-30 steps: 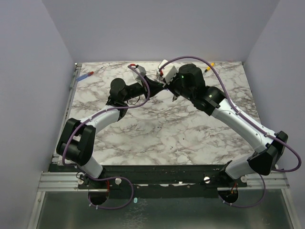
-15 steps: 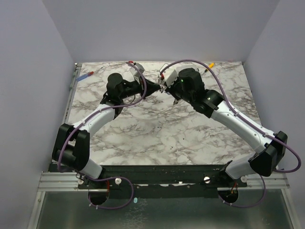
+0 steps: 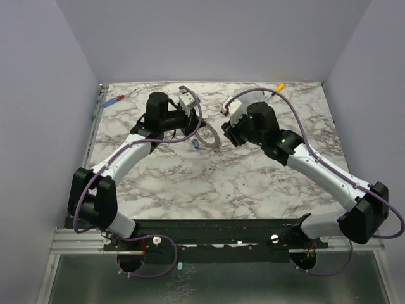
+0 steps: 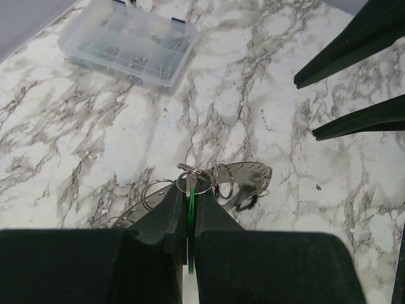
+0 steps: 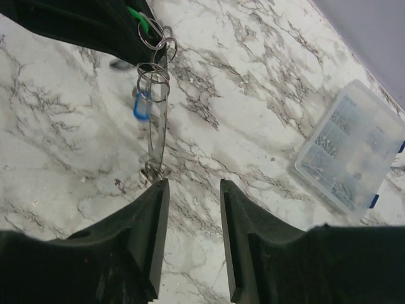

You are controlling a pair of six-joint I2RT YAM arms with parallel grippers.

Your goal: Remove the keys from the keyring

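My left gripper [image 4: 188, 190] is shut on a green key tag [image 4: 190, 201], which also shows in the right wrist view [image 5: 144, 25]. The keyring [image 4: 245, 174], a flat grey metal ring with small holes, hangs from it by small wire rings. It shows edge-on in the right wrist view [image 5: 159, 120] and as a grey arc in the top view [image 3: 211, 139]. A blue-headed key [image 5: 142, 107] hangs on it, also seen from above [image 3: 196, 144]. My right gripper [image 5: 193, 190] is open and empty, just short of the ring's low end. From above, the left gripper [image 3: 192, 128] and right gripper [image 3: 226, 133] flank the ring.
A clear plastic compartment box [image 4: 126, 41] lies on the marble table [image 3: 209, 183] beyond the ring; it also shows at the right of the right wrist view [image 5: 354, 149]. A red and blue screwdriver [image 3: 117, 99] lies at the back left, a yellow-handled one [image 3: 279, 87] at the back right.
The two grippers, close together at the back middle before, have drawn apart. The left has come nearer with the keyring, which now shows between them; the right has come nearer and lower.
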